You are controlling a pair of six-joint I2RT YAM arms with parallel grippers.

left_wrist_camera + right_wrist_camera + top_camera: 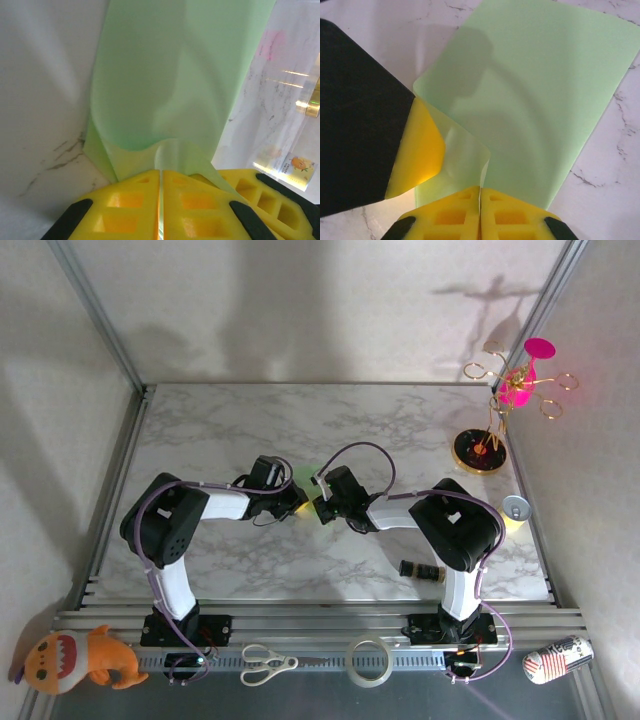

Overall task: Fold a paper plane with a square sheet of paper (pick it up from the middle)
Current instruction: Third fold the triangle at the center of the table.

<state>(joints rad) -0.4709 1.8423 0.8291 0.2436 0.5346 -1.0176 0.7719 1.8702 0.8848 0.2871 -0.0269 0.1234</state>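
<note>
— Clutter near the claws?

— Well out past the right claw [480,192], back beside its own arm: can [515,507] and small dark bottle [422,571]. Farther off on that same side, ahead of it: pink ornament [515,385] on a gold wire stand. Far behind both claws, down by the arm bases: scissors [267,663], tape roll [368,661], orange plush toy [80,658].

— Anything in the way?

— Just the left claw [160,175] itself, black and yellow, set tip to tip just beside the right claw's fingers.

— And the paper [535,90]?

— Pinched by just the right claw. Right claw closed on a curled-up near corner; left claw still slightly open at the same lifted edge. Rest of the green sheet spread forward from the right claw's tips, lying on the marble table [620,165].
</note>
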